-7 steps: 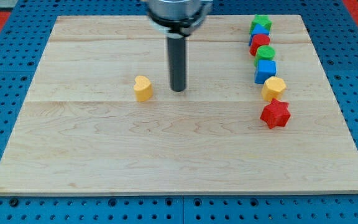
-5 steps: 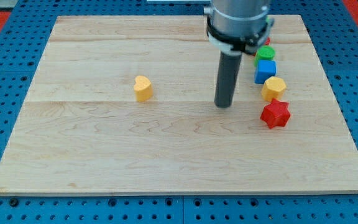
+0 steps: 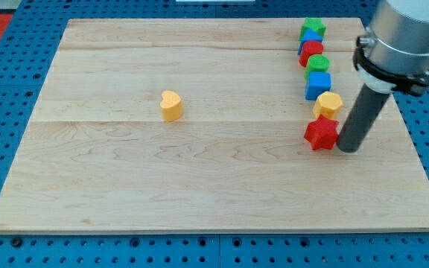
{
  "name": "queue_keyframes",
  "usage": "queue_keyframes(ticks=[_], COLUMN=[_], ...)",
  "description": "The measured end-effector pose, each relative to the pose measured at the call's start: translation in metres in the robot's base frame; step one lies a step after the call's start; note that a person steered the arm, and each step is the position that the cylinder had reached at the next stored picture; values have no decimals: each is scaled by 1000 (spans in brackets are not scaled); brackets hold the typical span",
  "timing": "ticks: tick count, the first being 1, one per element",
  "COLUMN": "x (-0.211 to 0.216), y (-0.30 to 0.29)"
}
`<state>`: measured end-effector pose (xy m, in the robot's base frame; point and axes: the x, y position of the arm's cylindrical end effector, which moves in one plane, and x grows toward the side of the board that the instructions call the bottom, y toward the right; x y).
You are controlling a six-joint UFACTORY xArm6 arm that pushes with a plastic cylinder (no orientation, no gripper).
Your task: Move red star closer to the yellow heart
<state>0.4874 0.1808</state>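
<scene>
My tip (image 3: pixel 346 148) is set against the view's right side of the red star (image 3: pixel 322 134); no jaws are fitted, only a plain rod. The yellow heart (image 3: pixel 171 105) is seen well apart toward the view's left. Nearly all the push is judged left to do.

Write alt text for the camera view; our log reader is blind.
My tip sits against the right side of the red star, far right of the yellow heart on the wooden board. Above the star runs a column of coloured blocks.
</scene>
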Motion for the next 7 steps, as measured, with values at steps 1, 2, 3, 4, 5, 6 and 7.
queue_keyframes(ticks=[1,2,3,4,5,6,7], x=[-15,-20,-27,-27,-18,-17,-23], y=[6,-7,-44,-85,-108,-132,-170])
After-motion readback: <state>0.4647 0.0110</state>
